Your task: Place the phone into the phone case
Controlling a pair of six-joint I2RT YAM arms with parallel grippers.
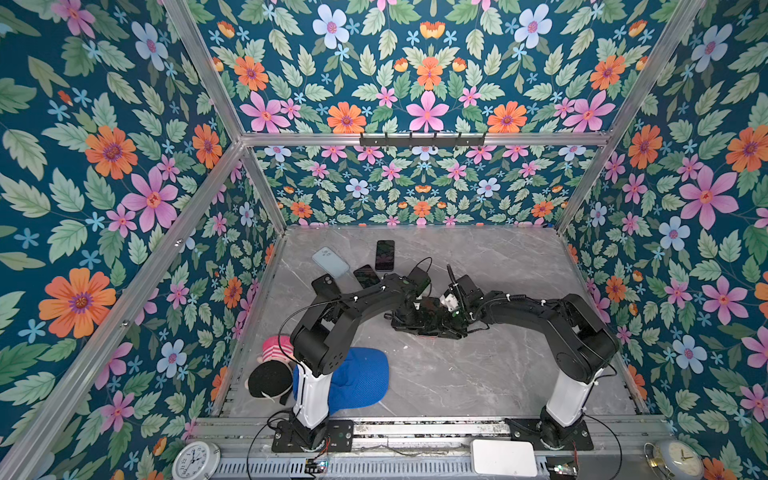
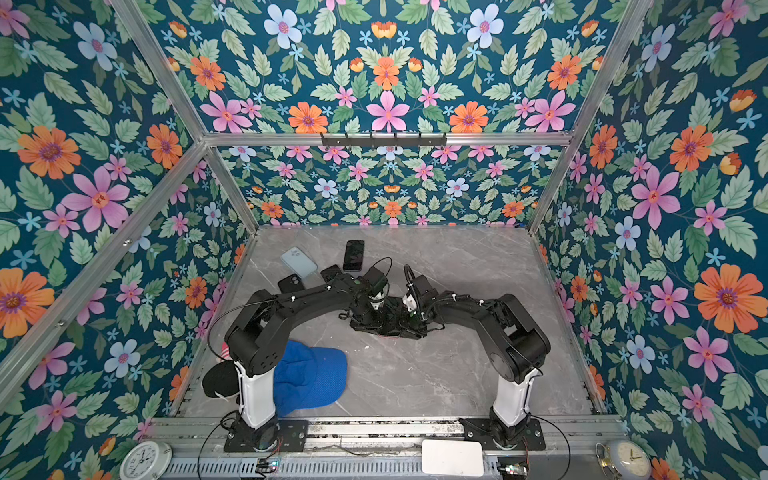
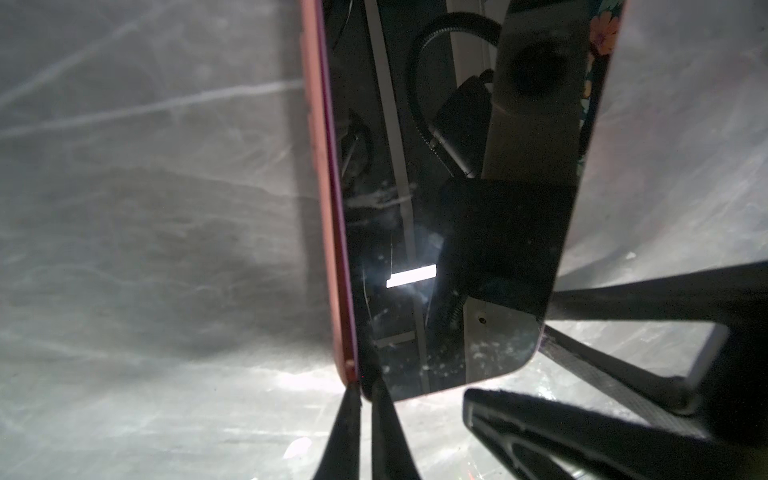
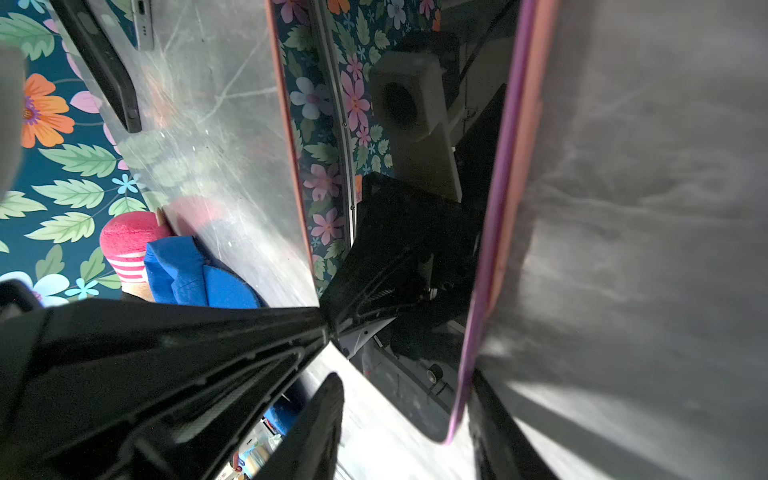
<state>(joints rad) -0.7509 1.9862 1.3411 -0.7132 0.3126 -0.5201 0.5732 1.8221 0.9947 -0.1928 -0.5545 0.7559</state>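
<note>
- The left jaws are closed to a sliver. Their two thin fingertips (image 3: 380,415) stand almost together at one corner of the phone (image 3: 436,232). One tip is on the dark glass and the other is at the pink rim of the phone case (image 3: 328,208). Whether they pinch the rim or only press there, I cannot tell.
- The right jaws stand partly apart, astride the same end of the phone. In the right wrist view one finger (image 4: 494,424) lies against the case's pink-purple side. The other finger (image 4: 328,415) stands just beside the phone's short end edge, with a strip of bare surface between them. I cannot tell whether this is a firm hold.
- The phone lies screen up on the grey marbled counter (image 3: 145,249), near its middle. In both top views it is mostly hidden under the two wrists, with a red sliver of the case showing at its near edge.
- The case's rim runs along both long edges of the phone in the right wrist view. In the left wrist view the rim rises above the glass along one long side. Whether the phone is fully seated cannot be told.
- Toward the back left of the counter, well apart from the jaws, lie a pale blue phone (image 1: 330,262), a black phone (image 1: 385,255) and a black case (image 1: 325,286) partly under the left arm.
- By the left arm's base lie a blue cap (image 1: 361,382) and a soft toy (image 1: 270,376) in a pink striped hat.
</note>
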